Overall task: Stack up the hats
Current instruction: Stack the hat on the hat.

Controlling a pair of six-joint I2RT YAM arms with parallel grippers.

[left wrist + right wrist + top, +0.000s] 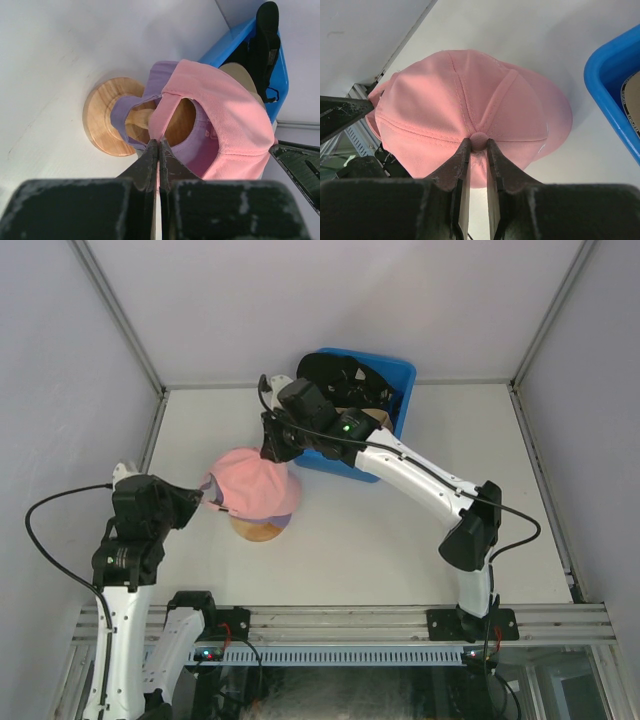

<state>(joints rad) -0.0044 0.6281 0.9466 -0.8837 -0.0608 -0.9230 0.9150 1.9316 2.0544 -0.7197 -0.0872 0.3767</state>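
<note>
Pink twill is what both my end effectors have hold of. The pink cap (255, 488) sits over the lavender cap (167, 82) on the wooden head-form stand (100, 122), on the left part of the table (420, 540). My right end effector (479, 144) is closed to a narrow gap, pinching the button at the crown. My left end effector (159, 146) is fully shut on the thin fabric edge at the cap's back opening.

I judge the step to be seating the pink cap squarely over the lavender one. In my left wrist view lavender shows beside and below the pink, so the two do not look fully nested. I should draw the back edge gently down and outward with the left so it clears the lavender band. Meanwhile the right should keep the crown centred and lower it without twisting, so the brims line up. Any pull has to stay light, since a hard tug could tip the stand or drag the lavender cap askew. A black cap (335, 375) lies in the blue bin (405, 370) beyond.
</note>
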